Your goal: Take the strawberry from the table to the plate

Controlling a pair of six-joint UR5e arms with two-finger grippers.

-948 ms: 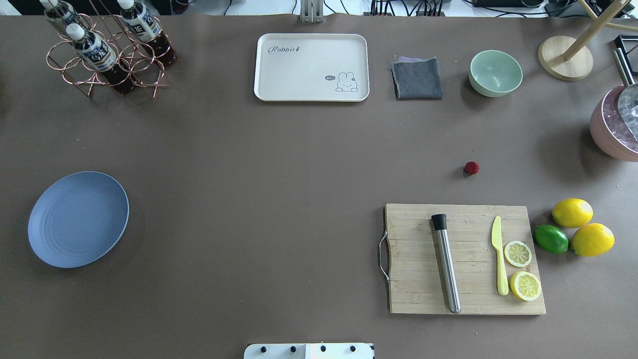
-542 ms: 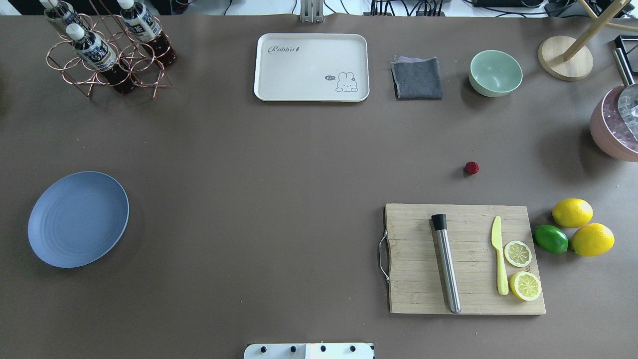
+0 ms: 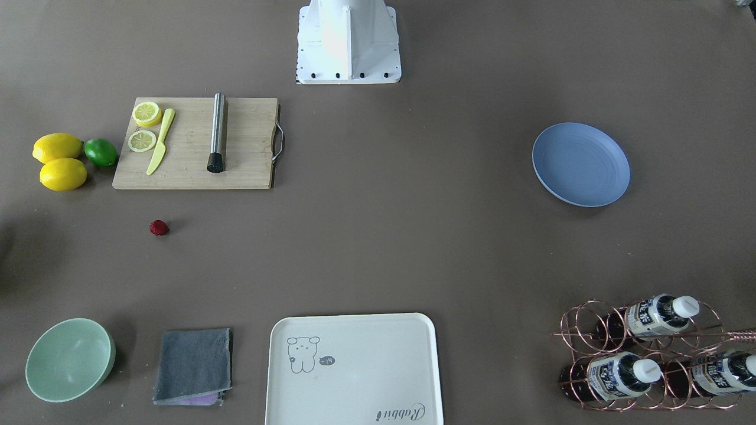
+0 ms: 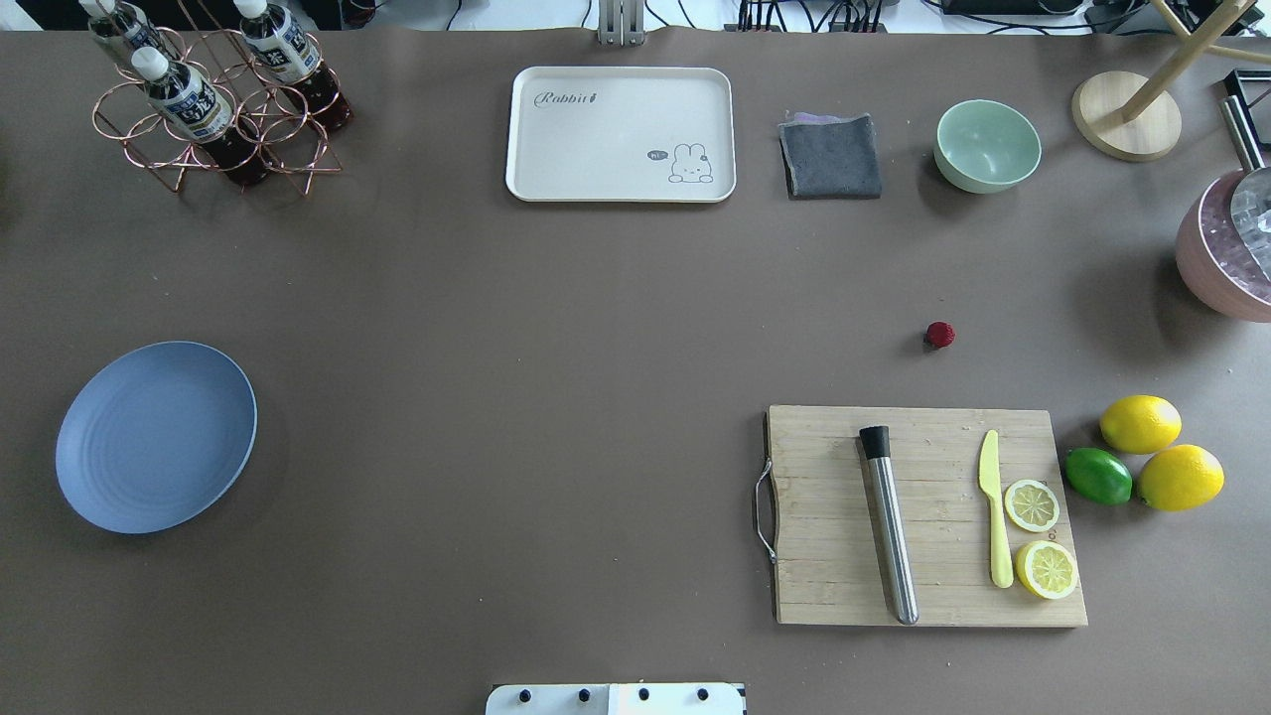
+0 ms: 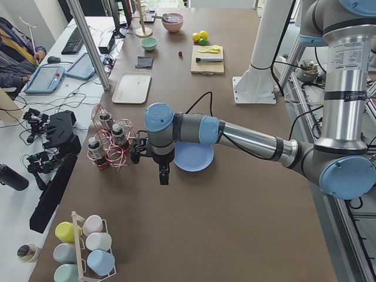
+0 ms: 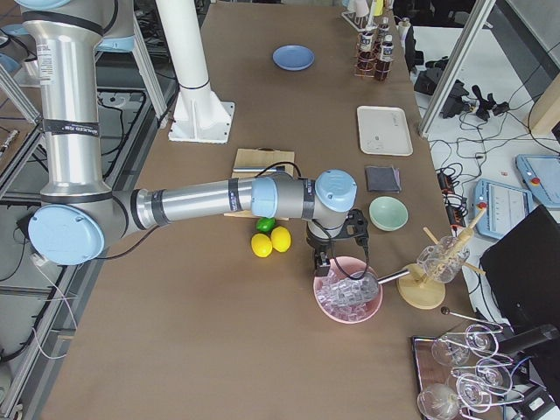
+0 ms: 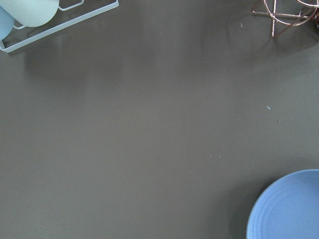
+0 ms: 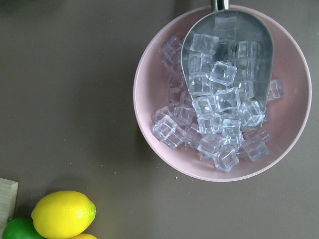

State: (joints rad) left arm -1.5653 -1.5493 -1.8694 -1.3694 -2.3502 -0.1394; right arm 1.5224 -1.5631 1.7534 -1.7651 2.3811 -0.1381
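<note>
on the robot's far left, the left claw hangs point-down over the bare surface, between a copper wire rack and the plate; it shows only in the side view, so i cannot tell how wide it stands, but it has nothing in it. the rack carries three dark bottles with white caps. next comes a cream tray with a rabbit print, then a folded grey cloth. nearer the robot, a wooden cutting board bears a steel muddler, a yellow knife and two lemon halves. the strawberry lies on the surface just beyond the board, far from the plate. past it sit a mint bowl, then a lime touching two whole lemons. at the right end, a pink bowl is heaped with ice cubes, and a metal scoop resting in it is also full of cubes. the right claw hovers by that bowl's rim, seen only in the side view, so i cannot tell its opening
</note>
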